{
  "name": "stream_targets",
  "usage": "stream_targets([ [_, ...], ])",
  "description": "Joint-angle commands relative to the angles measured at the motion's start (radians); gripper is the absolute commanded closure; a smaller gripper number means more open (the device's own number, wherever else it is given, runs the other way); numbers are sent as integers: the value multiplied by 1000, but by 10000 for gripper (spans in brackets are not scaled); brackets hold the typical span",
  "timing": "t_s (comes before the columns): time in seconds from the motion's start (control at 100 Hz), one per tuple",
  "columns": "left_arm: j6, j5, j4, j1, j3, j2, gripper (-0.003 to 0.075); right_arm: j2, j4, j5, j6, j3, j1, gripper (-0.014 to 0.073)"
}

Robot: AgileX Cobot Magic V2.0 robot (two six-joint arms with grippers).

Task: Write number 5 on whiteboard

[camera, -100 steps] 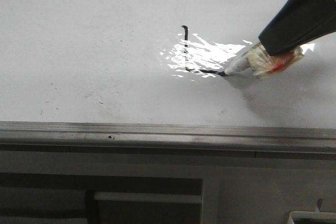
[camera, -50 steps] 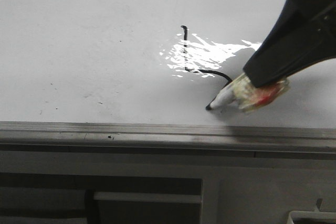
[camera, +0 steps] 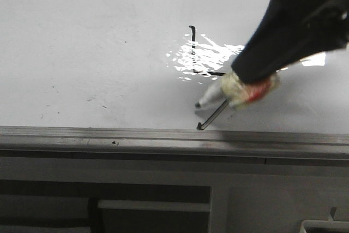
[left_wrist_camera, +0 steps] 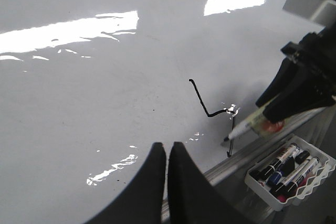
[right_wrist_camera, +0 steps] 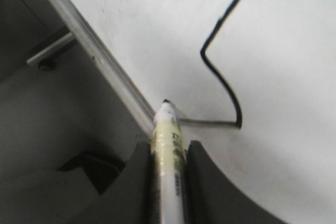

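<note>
— Where is the number 5 [camera: 203, 83] sitting right now?

— On the whiteboard [camera: 98, 53], close to its grey rail [camera: 109, 135]. From the glare patch, the tail is running toward seven o'clock and hooking just short of that rail.

— And your pincers?

— My right pincer [right_wrist_camera: 169, 148] is clamping the marker [camera: 215, 95], nib hanging just above the tail, apparently lifted. My left pincer [left_wrist_camera: 167, 153] is idling with its fingers pressed together, gripping nothing.

— What's worrying you?

— The top bar is missing, I judge. The tail is crowding the rail, so a low sweep could be smearing wet ink or clipping the aluminium edge.
</note>
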Motion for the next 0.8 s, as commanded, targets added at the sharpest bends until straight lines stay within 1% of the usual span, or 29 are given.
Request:
stream_targets([
  [0.0, -9, -81, -13, 3, -27, 9, 741, -65, -19, -74, -22, -73, 19, 636],
  [0.2, -9, -81, -9, 3, -27, 10, 741, -59, -52, -128, -22, -110, -6, 636],
  [0.47, -9, -81, -9, 3, -27, 10, 740, -19, -52, -137, -22, -110, -69, 636],
  [0.79, -7, -81, -5, 3, -27, 10, 741, 14, -52, -151, -22, -110, -69, 636],
])
